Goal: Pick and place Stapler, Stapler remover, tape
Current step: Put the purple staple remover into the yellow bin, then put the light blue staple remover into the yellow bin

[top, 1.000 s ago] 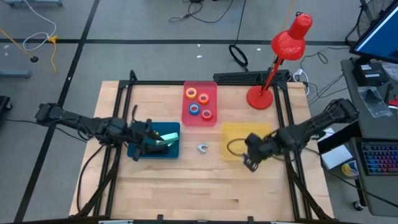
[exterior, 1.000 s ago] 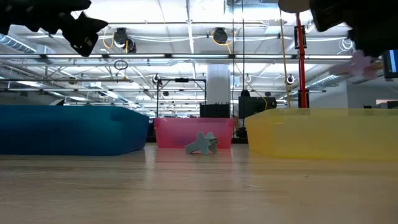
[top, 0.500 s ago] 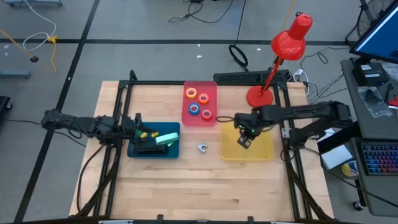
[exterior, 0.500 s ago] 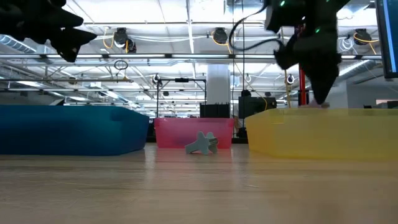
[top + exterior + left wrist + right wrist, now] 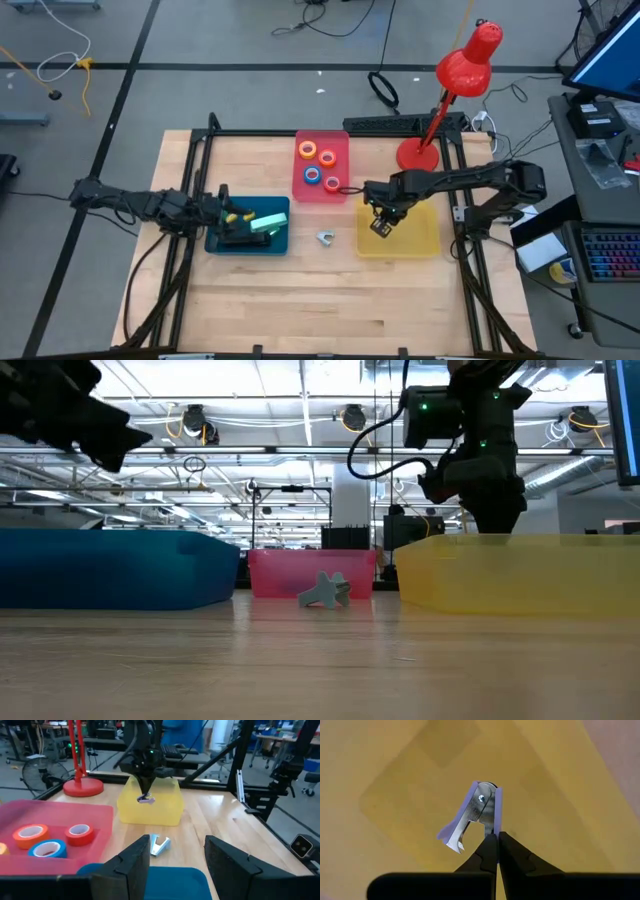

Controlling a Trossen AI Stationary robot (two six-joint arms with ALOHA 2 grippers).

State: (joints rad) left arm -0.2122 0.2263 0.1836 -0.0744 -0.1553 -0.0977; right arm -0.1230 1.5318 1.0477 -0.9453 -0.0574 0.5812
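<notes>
A lavender stapler remover (image 5: 475,815) hangs inside the yellow tray (image 5: 420,240), with my right gripper (image 5: 495,836) shut on it; the left wrist view shows this remover (image 5: 146,798) under the gripper. A second, grey stapler remover (image 5: 325,237) lies on the table between the trays. The green stapler (image 5: 266,225) lies in the blue tray (image 5: 270,243). My left gripper (image 5: 177,865) stands open at that tray's left side, holding nothing. The tape rolls (image 5: 318,165) lie in the pink tray (image 5: 343,145). My right gripper pinches one end of the lavender stapler remover (image 5: 490,829) between its two fingertips. The fingers point down from above. The remover hangs below them, its metal claws (image 5: 454,845) toward the tray floor, below the yellow tray's rim.
A red desk lamp (image 5: 420,155) stands at the back right, its arm reaching above the table. A black frame (image 5: 200,160) runs along the table's left, far and right sides. Bare wood spreads across the near half of the table.
My right gripper has swung from the yellow tray's near edge toward the far and left edges and sunk a little, carrying the lavender remover into the tray's left part. My left gripper has drawn back toward the table's left edge; the stapler has stayed in the blue tray.
</notes>
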